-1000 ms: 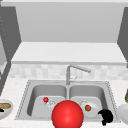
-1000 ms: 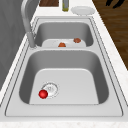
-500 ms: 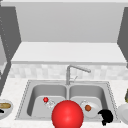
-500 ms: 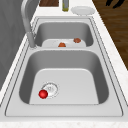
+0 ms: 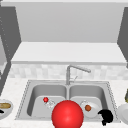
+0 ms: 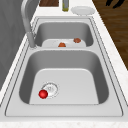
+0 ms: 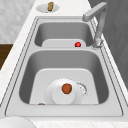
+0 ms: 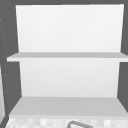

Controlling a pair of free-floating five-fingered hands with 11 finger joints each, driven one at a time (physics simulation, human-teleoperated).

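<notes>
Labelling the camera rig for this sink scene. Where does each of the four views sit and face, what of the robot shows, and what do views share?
Front view: faces the double sink head-on; right hand at the right basin's front edge, beside the plate.
Left side view: looks along the sink from its left; red ball in the near basin, a hand at top right.
Right side view: looks from the right; plate nearest.
Upper view: faces the wall shelves.
Shared: faucet in all four views.
</notes>
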